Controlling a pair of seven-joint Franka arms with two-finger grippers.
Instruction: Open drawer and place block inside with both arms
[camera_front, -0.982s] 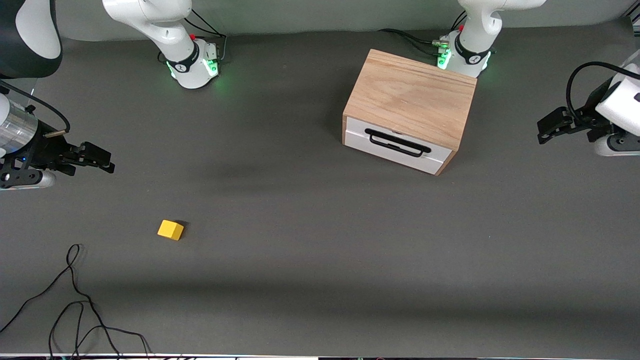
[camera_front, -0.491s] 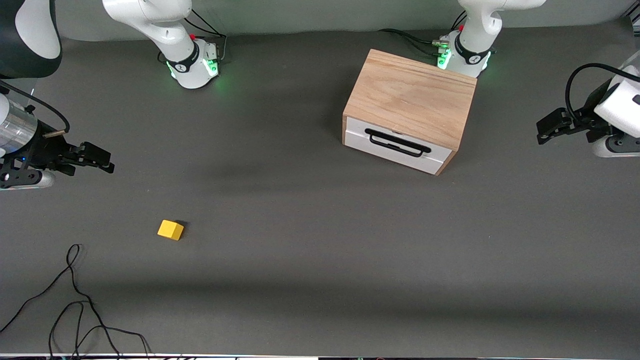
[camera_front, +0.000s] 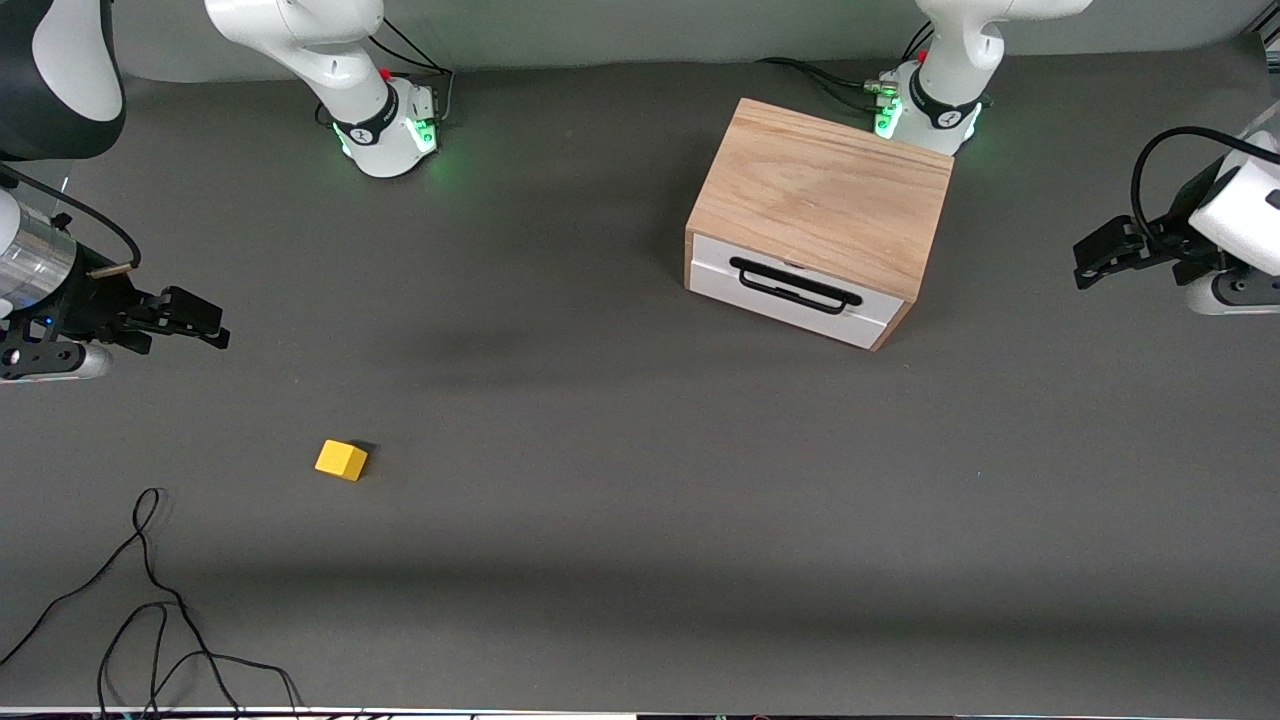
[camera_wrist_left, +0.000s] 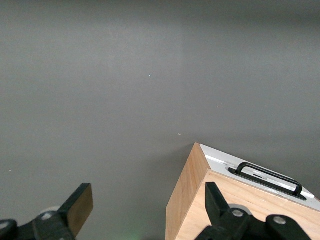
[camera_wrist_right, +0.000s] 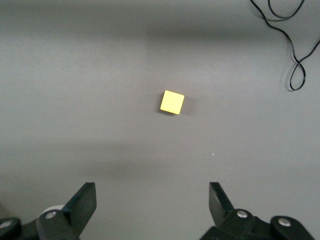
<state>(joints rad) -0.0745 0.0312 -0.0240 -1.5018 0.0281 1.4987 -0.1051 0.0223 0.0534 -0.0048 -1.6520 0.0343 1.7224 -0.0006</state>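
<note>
1. Two white arms stand at the grey tabletop (camera_front: 620, 420), their green-lit bases along the edge farthest from the front camera.
2. The right hand (camera_front: 190, 318) hangs in the air over the right arm's end of the tabletop, its black fingers (camera_wrist_right: 82, 202) spread wide with nothing between them.
3. The left hand (camera_front: 1100, 250) hangs over the left arm's end of the tabletop, off to the side of the wooden box (camera_front: 825, 190); its fingers (camera_wrist_left: 80, 207) are also spread wide and hold nothing.
4. The block (camera_front: 341, 460), a small yellow cube, lies flat on the bare tabletop toward the right arm's end, nearer to the front camera than the right hand and well apart from the box. The right wrist view looks down on it (camera_wrist_right: 172, 102), alone on the grey surface, clear of both fingers.
5. The box sits just in front of the left arm's base, turned at a slight angle.
6. The drawer (camera_front: 790, 305) is shut, its white front panel flush with the box and facing the front camera; the black wire handle (camera_front: 795, 285) lies across it, untouched.
7. The left wrist view shows one corner of the box, with the white panel and handle (camera_wrist_left: 267, 175) along its edge.
8. A loose black cable (camera_front: 150, 600) curls on the tabletop near the front camera, at the right arm's end, nearer to the camera than the block.
</note>
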